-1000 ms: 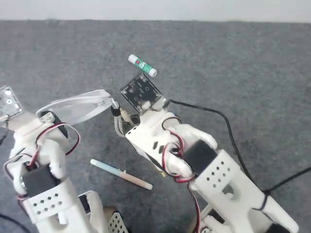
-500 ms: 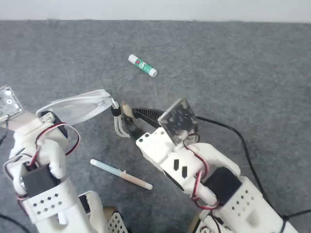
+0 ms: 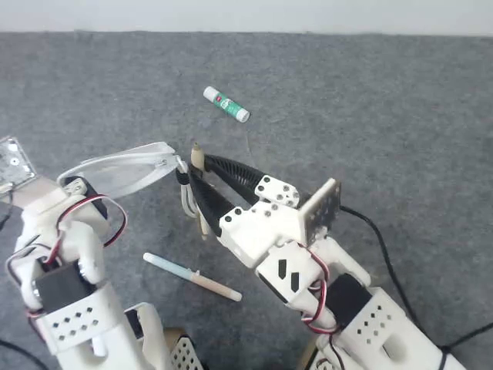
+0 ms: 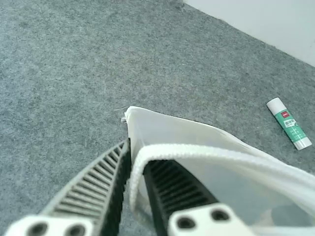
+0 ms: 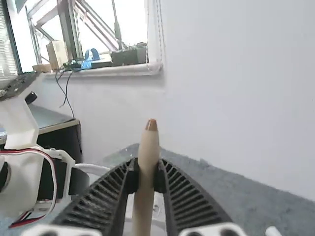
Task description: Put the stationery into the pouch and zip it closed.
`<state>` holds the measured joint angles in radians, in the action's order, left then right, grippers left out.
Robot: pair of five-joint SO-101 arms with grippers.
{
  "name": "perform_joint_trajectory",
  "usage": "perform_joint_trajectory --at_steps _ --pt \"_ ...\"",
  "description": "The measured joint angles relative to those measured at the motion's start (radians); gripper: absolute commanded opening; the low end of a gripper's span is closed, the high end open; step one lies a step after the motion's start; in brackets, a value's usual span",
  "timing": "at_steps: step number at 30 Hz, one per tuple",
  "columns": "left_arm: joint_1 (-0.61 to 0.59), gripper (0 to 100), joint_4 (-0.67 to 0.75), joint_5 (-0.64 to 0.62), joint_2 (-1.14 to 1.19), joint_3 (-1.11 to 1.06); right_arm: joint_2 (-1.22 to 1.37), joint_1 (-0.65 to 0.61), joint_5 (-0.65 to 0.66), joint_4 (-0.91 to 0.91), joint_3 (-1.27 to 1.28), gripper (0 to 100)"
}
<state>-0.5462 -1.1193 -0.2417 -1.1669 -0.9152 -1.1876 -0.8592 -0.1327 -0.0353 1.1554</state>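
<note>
While pouch hangs unzipped, task looks early.
High view: right hand grips pencil beside pouch mouth; glue stick toward far edge, pen toward near edge, 2 loose on tabletop.
Left wrist view: left hand pinches pouch rim.
Right wrist view: pencil clamped between fingers.

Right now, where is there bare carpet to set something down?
Bare carpet spreads right of the glue stick and behind the pouch toward the wall. It is crowded at the pouch mouth, where the right gripper holds a tan pen, and around the pale pen lying near it.
</note>
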Motion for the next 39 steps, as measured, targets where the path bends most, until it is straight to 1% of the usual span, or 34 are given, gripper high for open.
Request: perform_joint_trajectory --at_steps 4,6,19,28,36,39 --pt "0.000 1 0.000 0.000 0.000 0.000 0.000 0.000 0.095 0.129 0.046 0.6" --pt "0.000 1 0.000 0.000 0.000 0.000 0.000 0.000 0.115 0.178 0.060 0.6" --pt "0.000 1 0.000 0.000 0.000 0.000 0.012 0.000 0.123 0.431 0.046 0.6" --pt "0.000 1 0.000 0.000 -0.002 -0.008 0.305 0.002 0.123 0.569 -0.117 0.6" --pt "0.000 1 0.000 0.000 -0.003 -0.008 0.546 0.002 0.123 0.578 -0.287 0.6" --pt "0.000 1 0.000 0.000 -0.002 -0.008 0.618 -0.021 0.126 0.582 -0.338 0.6"
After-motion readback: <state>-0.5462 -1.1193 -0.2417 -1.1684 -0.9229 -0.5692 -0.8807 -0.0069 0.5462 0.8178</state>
